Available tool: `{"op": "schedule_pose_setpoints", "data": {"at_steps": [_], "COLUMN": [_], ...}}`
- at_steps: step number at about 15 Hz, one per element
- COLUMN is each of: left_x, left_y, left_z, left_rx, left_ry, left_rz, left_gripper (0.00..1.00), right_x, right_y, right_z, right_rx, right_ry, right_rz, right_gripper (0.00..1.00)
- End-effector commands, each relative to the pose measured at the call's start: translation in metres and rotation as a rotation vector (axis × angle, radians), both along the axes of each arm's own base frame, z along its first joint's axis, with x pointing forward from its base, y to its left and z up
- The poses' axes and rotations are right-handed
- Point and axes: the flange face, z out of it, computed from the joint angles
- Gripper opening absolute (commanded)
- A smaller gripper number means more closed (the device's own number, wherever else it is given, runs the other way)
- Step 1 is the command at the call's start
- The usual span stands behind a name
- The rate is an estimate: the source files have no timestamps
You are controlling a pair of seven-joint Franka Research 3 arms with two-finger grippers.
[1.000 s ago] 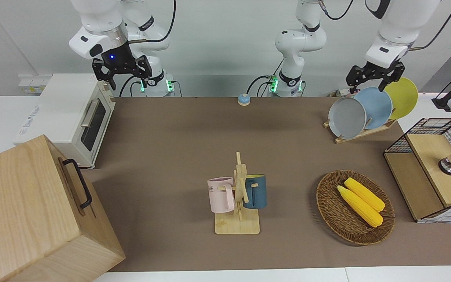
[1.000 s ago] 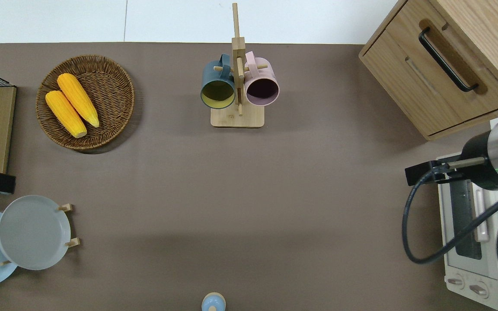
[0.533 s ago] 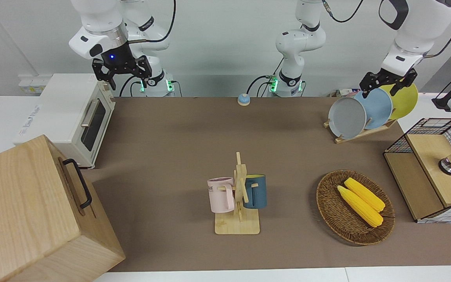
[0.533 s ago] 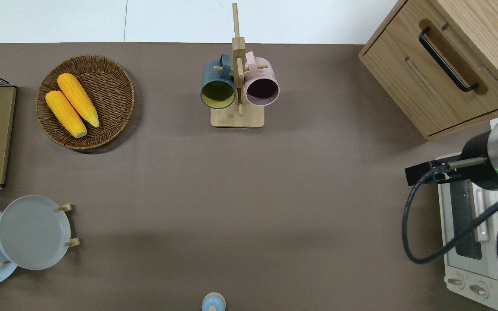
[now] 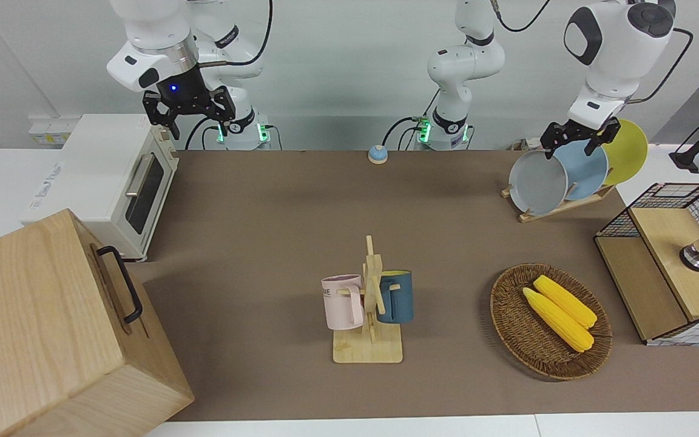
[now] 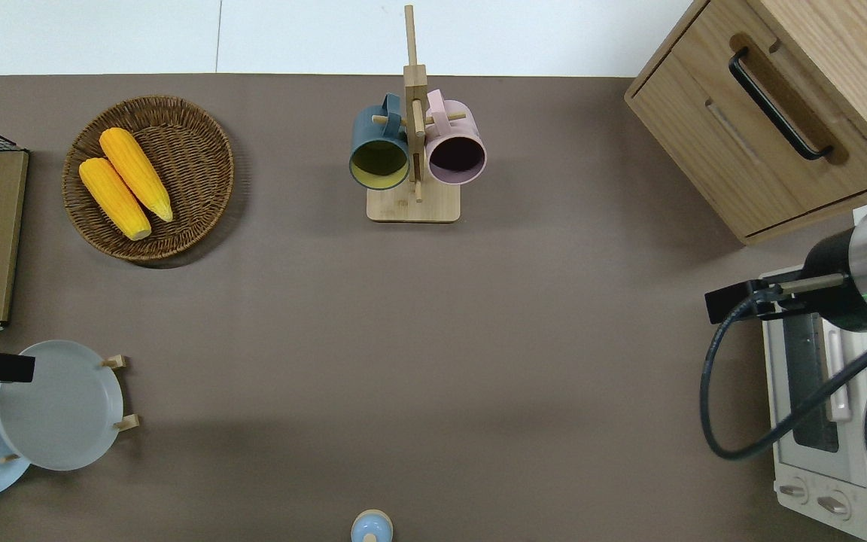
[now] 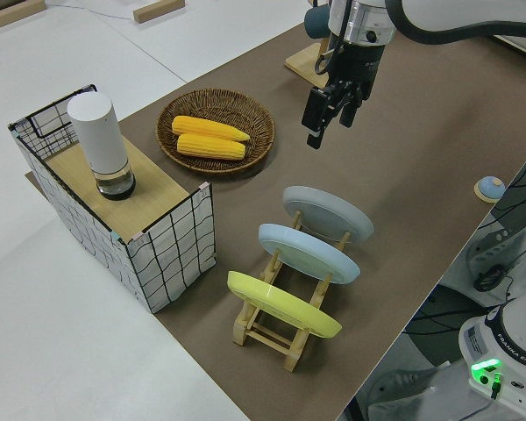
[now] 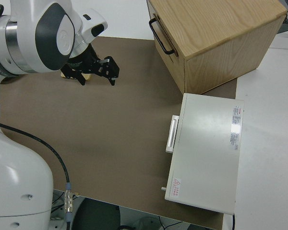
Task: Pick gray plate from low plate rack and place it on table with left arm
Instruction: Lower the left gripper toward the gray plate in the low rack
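Since a second ago the left gripper [image 5: 574,144] has swung from over the yellow plate [image 5: 628,149] back to just above the gray plate's [image 5: 537,182] top rim, jaws spread and holding nothing, so I judge the grasp is close. The plate leans untouched in the rack's [image 5: 559,209] end slot, at 9 o'clock in the overhead view. The blue plate [image 5: 586,173] crowds it; bare table [image 5: 301,206] lies toward 3 o'clock. The right arm is parked, its gripper [image 5: 185,115] also spread.
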Motion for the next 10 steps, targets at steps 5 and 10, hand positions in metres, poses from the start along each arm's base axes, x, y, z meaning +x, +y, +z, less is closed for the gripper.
{"op": "schedule_pose_setpoints", "data": {"at_steps": [5, 10], "left_x": [-0.029, -0.038], "left_y": [0.005, 0.014], "left_z": [-0.038, -0.055], "left_rx": [0.018, 0.049], "left_ry": [-0.016, -0.007], "left_rz": [-0.020, -0.051], "left_gripper": [1.00, 1.00], "right_x": [-0.002, -0.002], "right_y": [-0.001, -0.001], "right_z": [0.003, 0.003], "right_rx": [0.009, 0.009], "right_ry": [0.007, 0.007], "right_rz": [-0.002, -0.003], "right_gripper": [0.987, 0.990]}}
